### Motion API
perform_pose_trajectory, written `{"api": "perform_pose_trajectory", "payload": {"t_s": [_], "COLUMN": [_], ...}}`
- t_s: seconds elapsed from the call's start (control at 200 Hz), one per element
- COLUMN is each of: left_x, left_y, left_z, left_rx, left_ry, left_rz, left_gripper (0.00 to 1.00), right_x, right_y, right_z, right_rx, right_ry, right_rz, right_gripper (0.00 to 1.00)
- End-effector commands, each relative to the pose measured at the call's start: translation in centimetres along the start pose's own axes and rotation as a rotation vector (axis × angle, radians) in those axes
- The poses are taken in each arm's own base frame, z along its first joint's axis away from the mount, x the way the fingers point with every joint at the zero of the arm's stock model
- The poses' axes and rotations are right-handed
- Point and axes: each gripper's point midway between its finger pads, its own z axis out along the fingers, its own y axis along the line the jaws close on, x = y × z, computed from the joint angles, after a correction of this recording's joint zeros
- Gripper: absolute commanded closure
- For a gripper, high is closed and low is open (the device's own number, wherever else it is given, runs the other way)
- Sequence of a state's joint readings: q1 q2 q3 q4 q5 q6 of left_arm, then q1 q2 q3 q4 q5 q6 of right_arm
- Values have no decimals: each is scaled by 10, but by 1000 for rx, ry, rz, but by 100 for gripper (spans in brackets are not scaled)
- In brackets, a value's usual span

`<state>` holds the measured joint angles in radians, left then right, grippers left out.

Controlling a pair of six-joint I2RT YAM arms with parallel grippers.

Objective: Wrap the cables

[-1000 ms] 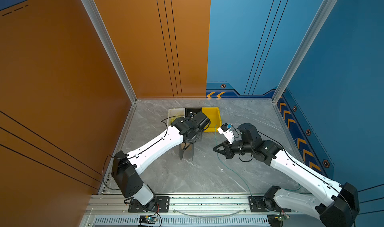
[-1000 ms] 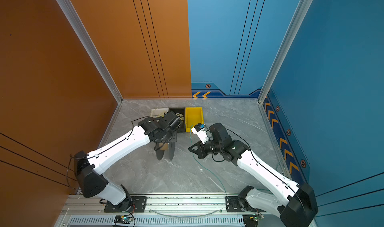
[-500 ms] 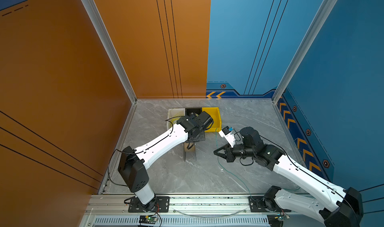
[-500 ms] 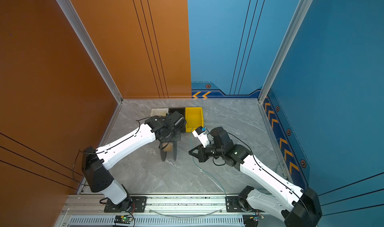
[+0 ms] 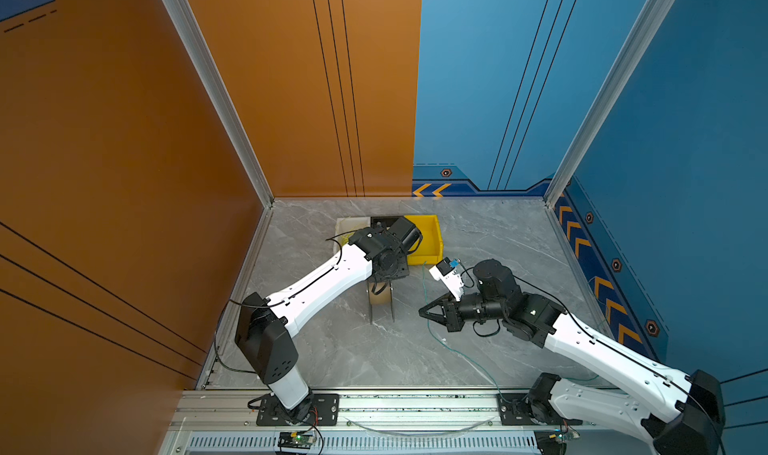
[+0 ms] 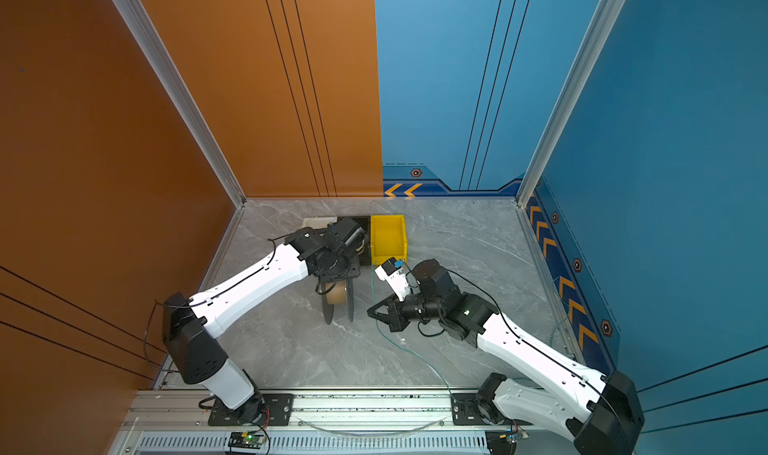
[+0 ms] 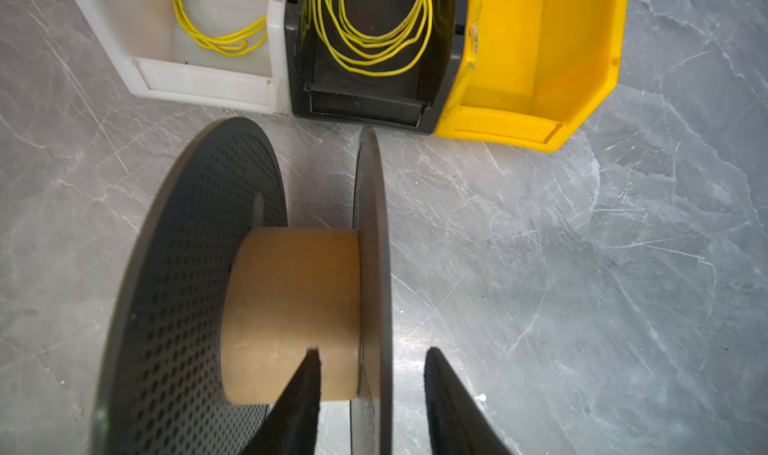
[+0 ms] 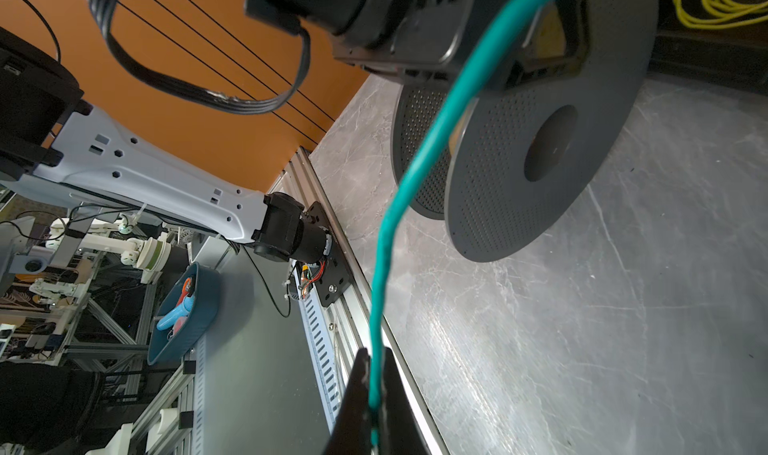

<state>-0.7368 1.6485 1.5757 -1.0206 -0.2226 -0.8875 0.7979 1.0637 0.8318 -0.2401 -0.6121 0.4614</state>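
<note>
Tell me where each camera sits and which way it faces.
Both top views: high over the base rail, looking down on the table, left arm, right arm, spool and teal wire.
Left wrist: above the spool, looking down between the open left gripper's fingers toward three bins.
Right wrist: low, sighting along the right gripper, shut on the teal wire, toward the spool and left arm.
Shared: every view shows the spool.

Matt perforated grey plastic flanges on the spool [image 7: 187, 266], with a brown cardboard core [image 7: 291, 307]; smooth-sheathed teal-green wire [image 8: 378, 266]; glossy, marble-patterned tabletop [image 7: 582, 266].
</note>
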Motion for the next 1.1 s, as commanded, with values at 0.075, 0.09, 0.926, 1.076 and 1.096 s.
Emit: {"api": "perform_pose_trajectory", "payload": {"t_s": [0.075,0.09,0.926,1.076,1.096], "left_x": [-13,-15,2,8,10], "left_y": [17,19,84,74,73], "left_z": [-47,-49,-65,-66,-65], "left_rx": [125,131,284,345,353], "left_ry": [-28,-31,-95,-78,-69], "left_rz": [-19,-15,116,156,160], "left_gripper": [37,36,9,7,7], "right_x": [-14,-15,-30,-28,-28], "right_y": [3,2,-27,-30,-29], "right_z": [23,25,114,123,124], "right_rx": [19,23,273,271,269], "right_ry": [-22,-25,88,126,129], "right_rz": [37,40,160,159,158], "right_gripper": [100,100,100,100,100]}}
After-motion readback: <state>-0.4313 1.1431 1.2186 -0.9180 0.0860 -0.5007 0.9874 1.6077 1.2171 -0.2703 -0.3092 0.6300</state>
